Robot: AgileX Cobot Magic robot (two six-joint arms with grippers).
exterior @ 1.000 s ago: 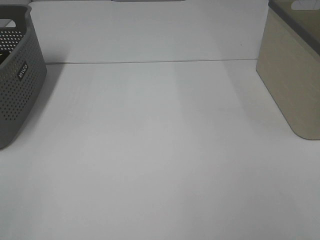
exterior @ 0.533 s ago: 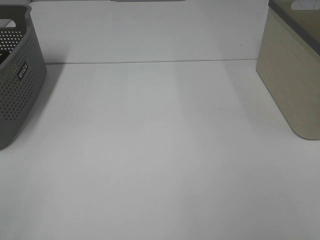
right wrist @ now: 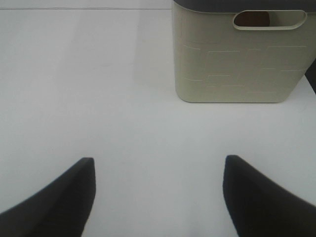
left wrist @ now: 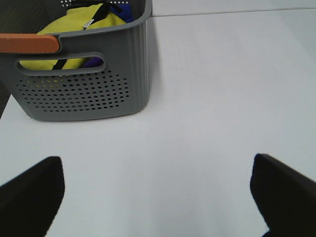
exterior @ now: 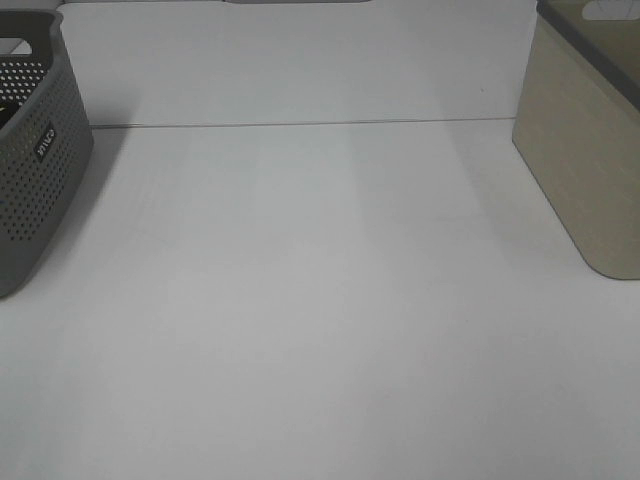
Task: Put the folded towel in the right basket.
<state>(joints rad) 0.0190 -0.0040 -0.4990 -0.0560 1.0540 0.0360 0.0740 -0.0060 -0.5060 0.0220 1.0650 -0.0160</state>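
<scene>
Even, diffuse light leaves the white desk [exterior: 320, 300] bright and slightly washed out, with faint paler vertical bands across it. Ahead of the left hand [left wrist: 158, 197], the grey basket [left wrist: 89, 74] throws only a soft shadow. Both hands' fingers [right wrist: 49, 202] show as dark, blurred silhouettes, out of focus.

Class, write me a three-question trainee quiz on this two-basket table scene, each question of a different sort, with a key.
1. True or false: the grey perforated basket holds yellow fabric.
2. The beige basket stands on which side of the table in the high view? A) left B) right
3. Fill in: the left claw and right claw are both ____.

Key: 1 true; 2 B; 3 open
</scene>
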